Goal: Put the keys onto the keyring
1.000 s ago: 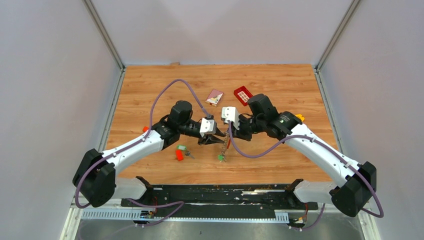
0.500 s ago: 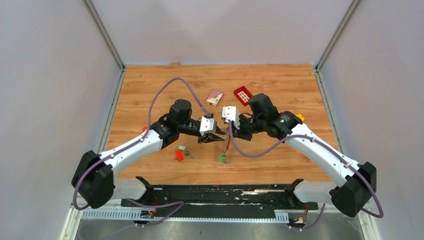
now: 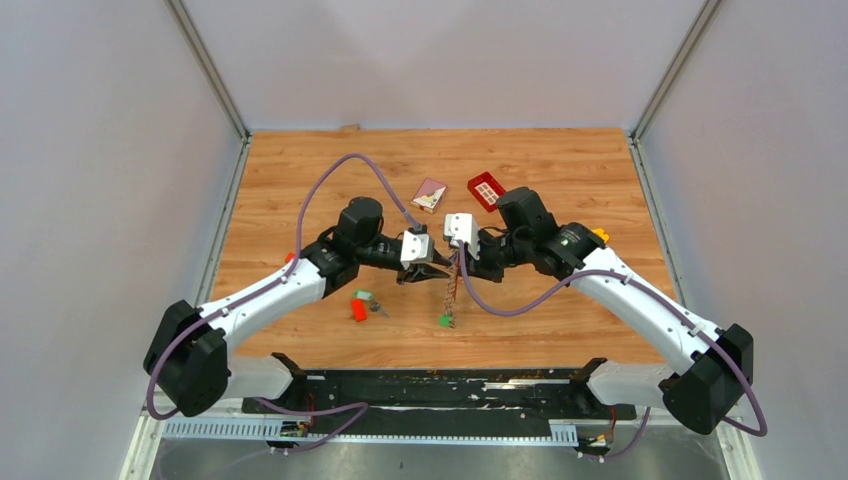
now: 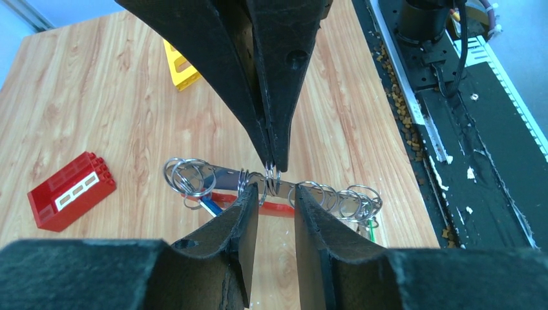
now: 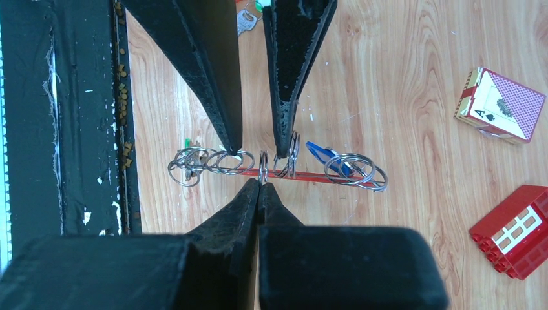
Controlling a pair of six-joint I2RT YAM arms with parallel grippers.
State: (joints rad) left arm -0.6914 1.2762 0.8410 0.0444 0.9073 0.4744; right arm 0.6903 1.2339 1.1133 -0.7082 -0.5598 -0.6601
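Note:
The keyring (image 3: 450, 290) is a grey metal strip carrying several wire rings, with a red arc (image 4: 284, 208) along it. It hangs above the table between the two grippers. My right gripper (image 5: 262, 184) is shut on one of its rings; it also shows in the top view (image 3: 461, 264). My left gripper (image 4: 274, 194) is open, its fingers either side of the strip's middle rings, and shows in the top view (image 3: 436, 272). A blue key (image 5: 320, 152) and a green key (image 3: 442, 320) hang from rings. Another green-headed key (image 3: 365, 297) lies on the table.
A small red block (image 3: 358, 310) lies by the loose key. A playing-card box (image 3: 430, 193) and a red brick piece (image 3: 486, 189) sit behind the grippers. A yellow frame (image 4: 181, 64) lies to the right and an orange cube (image 3: 600, 235) to the left. The black base rail (image 3: 440, 385) runs along the near edge.
The left gripper has edged slightly up, close to the hanging keyring. The keyring's lower end with the green key has shifted a little. The right arm holds still.

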